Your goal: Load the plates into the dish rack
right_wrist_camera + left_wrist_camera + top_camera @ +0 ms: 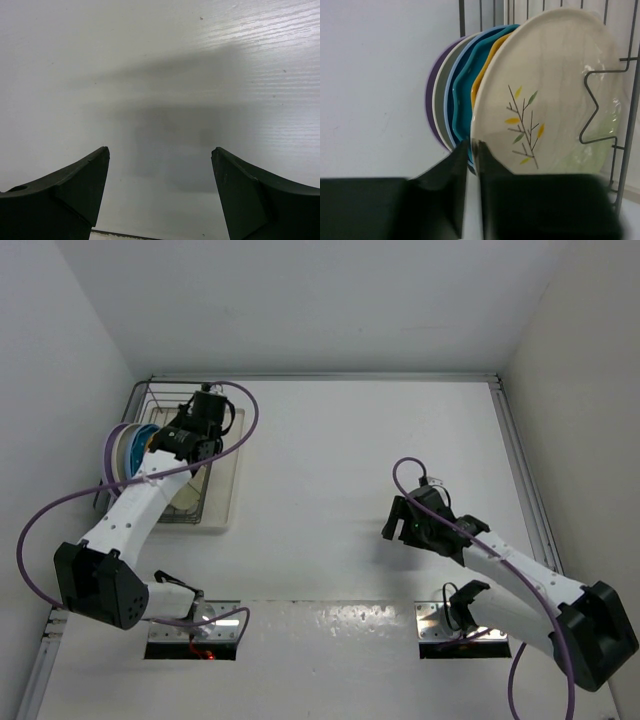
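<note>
While upright, sprig plate (545, 100) at left pincer (471, 146).

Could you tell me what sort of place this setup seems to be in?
Most likely a robotics lab test cell, not a kitchen: a white table boxed in by plain white walls, two robot arms bolted at its near edge, and a wire dish rack holding plates.

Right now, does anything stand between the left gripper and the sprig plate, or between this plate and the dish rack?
Nothing visible does. The sprig plate stands upright in the dish rack, beside the orange-yellow plate, and the left gripper has one finger on each side of its upper rim. Whether it grips is unclear.
</note>
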Controlling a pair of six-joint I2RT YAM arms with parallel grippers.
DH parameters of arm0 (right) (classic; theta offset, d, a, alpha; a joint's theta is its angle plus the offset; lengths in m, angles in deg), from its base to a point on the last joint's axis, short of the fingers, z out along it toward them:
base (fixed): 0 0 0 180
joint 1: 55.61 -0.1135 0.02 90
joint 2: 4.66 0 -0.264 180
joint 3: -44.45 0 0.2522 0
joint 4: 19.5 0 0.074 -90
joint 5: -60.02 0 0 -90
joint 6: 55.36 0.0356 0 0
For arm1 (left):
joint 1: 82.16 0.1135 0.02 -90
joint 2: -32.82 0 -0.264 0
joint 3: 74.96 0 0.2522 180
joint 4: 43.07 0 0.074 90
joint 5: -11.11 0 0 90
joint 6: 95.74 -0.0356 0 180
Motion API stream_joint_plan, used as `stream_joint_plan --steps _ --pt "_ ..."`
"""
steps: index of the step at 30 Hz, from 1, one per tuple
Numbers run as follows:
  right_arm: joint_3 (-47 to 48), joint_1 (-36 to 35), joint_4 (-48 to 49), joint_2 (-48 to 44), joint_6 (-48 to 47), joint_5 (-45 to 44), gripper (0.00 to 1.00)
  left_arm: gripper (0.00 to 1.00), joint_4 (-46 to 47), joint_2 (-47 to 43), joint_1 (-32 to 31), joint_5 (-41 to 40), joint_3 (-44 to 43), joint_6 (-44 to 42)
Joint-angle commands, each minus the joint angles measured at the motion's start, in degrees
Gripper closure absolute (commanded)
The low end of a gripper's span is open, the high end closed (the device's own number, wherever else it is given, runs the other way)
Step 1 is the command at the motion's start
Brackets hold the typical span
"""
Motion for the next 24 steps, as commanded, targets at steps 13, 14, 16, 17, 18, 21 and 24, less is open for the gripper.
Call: stream_joint_plan --steps 13,14,16,17,18,21,24 --pt "1.64 0.41 -2.39 -3.66 -0.07 -2.37 0.12 0.48 -3.86 -5.56 -3.23 7.66 -11.84 -0.53" --pt "1.64 0.15 -2.66 -4.01 -0.15 -2.37 0.12 0.48 -5.62 -6.09 -3.93 11.81 -12.38 -0.53" --pt "1.46 0.41 -3.62 -4.55 -0.24 -2.03 0.07 0.46 -11.32 -6.62 -6.13 24.78 -11.34 -0.53" --pt "1.72 0.41 -4.15 -4.72 -0.59 -1.94 0.05 0.46 -13.78 -6.62 -7.09 28.78 -10.11 -1.13" --pt "1.64 0.94 -5.81 -5.24 -0.85 -1.85 0.03 0.44 -17.2 -5.93 -9.63 31.34 -8.27 -1.66" --pt "2.16 1.47 -9.75 -6.65 -1.12 -3.34 0.01 0.44 -17.23 -5.92 -14.55 32.51 2.97 -1.15" --pt "2.34 1.99 -13.1 -9.19 -1.91 -5.71 0.01 0.44 -13.64 -6.53 -17.12 31.19 12.64 0.26"
